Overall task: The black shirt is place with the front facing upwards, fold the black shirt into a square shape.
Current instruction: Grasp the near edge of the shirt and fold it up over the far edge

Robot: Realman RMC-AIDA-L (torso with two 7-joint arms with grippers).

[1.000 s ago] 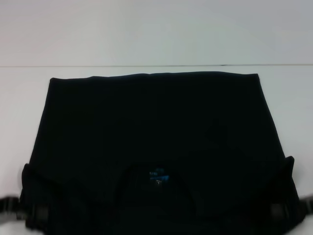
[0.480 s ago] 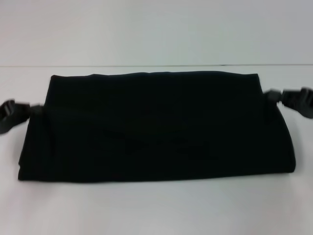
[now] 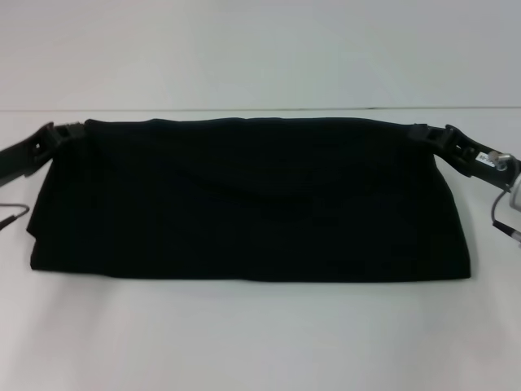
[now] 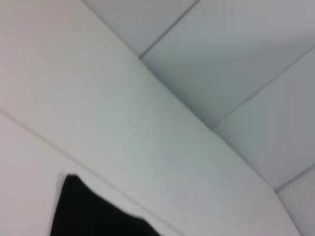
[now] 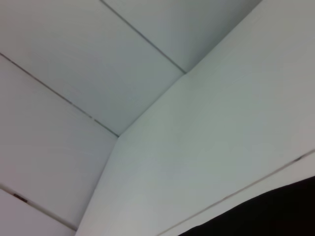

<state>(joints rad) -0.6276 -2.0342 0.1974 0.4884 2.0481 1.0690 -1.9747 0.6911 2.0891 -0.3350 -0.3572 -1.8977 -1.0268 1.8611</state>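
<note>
Shirt: the black shirt lies with its near part on the white table, doubled into a wide band, plain black side up, no lettering or label showing.
Long axis: it runs left to right across the table; the short way runs near to far.
Far edge: fairly straight, close to the table's far border; the near edge is straight too, with bare table nearer the robot.
Left gripper: the left gripper sits at the shirt's far-left corner, touching or pinching the cloth there; whether it grips or has let go I cannot tell.
Right gripper: the right gripper sits at the far-right corner, likewise at the cloth's edge; its hold cannot be told either.
Nearer arm: each arm is at its own end, equally close.
Judgement: the band is much too long for a square, so the coming fold probably has to bring one end across the long axis toward the other.
Wrist views: only a dark corner of cloth and white walls.
</note>
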